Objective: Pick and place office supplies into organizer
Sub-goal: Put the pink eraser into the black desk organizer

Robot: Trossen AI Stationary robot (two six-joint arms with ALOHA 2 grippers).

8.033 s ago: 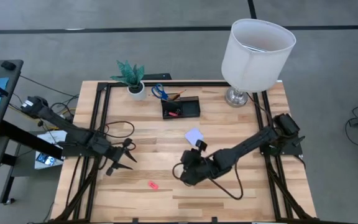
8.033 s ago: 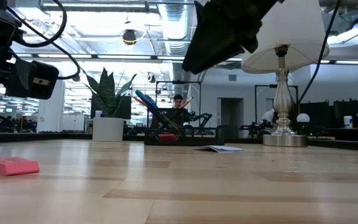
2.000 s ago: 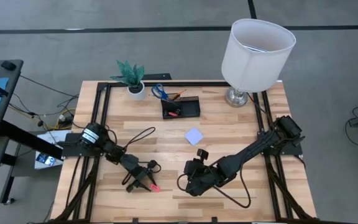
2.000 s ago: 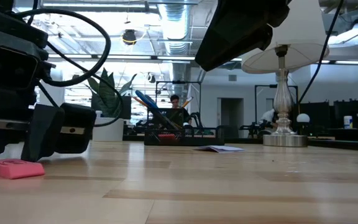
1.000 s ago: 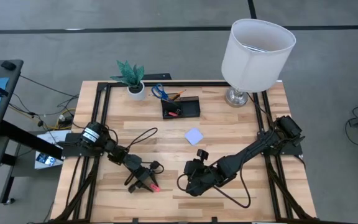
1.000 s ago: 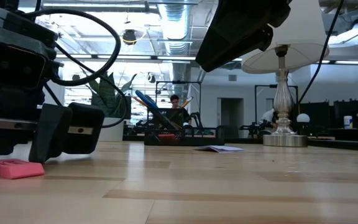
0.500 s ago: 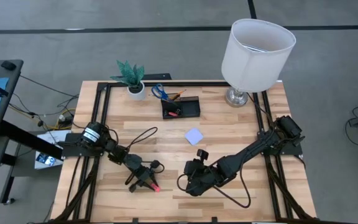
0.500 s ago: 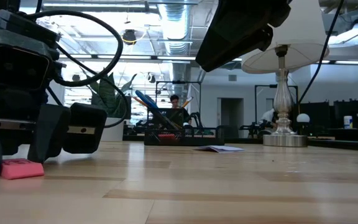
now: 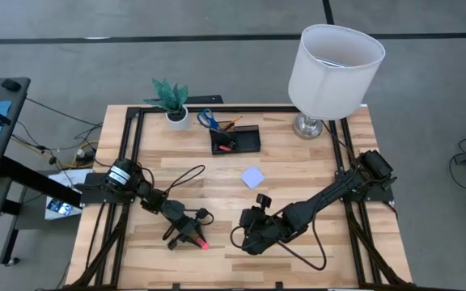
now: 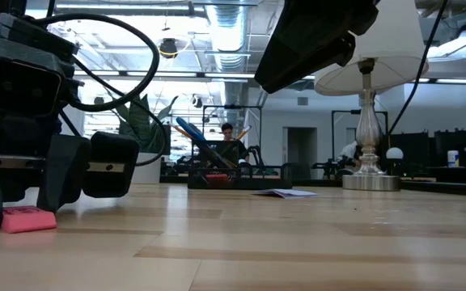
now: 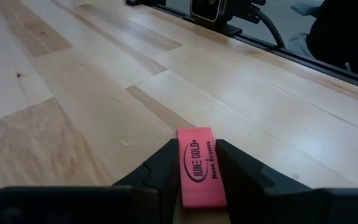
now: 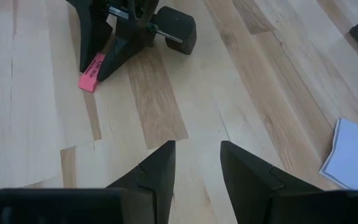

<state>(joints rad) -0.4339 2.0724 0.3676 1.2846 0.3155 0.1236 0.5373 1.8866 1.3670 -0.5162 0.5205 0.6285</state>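
**Left gripper closed on the pink eraser at the front of the table**

In the high view, the left gripper (image 9: 194, 239) is low over the front-left part of the wooden table (image 9: 314, 174), with the pink eraser (image 9: 202, 242) at its fingertips. The right gripper (image 9: 251, 240) rests near it, toward the middle of the front edge. The lavender note pad (image 9: 253, 177) lies flat in the table's centre. The black organizer (image 9: 235, 141) stands at the back edge, with blue-handled scissors (image 9: 207, 119) in it, between a potted plant (image 9: 171, 99) and a lamp (image 9: 332, 65).

In the low view, the left gripper (image 10: 23, 206) stands on the table and the eraser (image 10: 28, 219) lies flat on the wood between its fingers. The organizer (image 10: 233, 179) is far behind, the note pad (image 10: 285, 192) in front of it.

In the left wrist view, the two fingers press both long sides of the eraser (image 11: 200, 167), which lies on the table.

In the right wrist view, the right gripper (image 12: 194, 165) has its fingers narrowly apart and holds nothing. The left gripper (image 12: 107, 59) with the eraser (image 12: 92, 73) shows beyond it, and a corner of the note pad (image 12: 353, 152) at the side.
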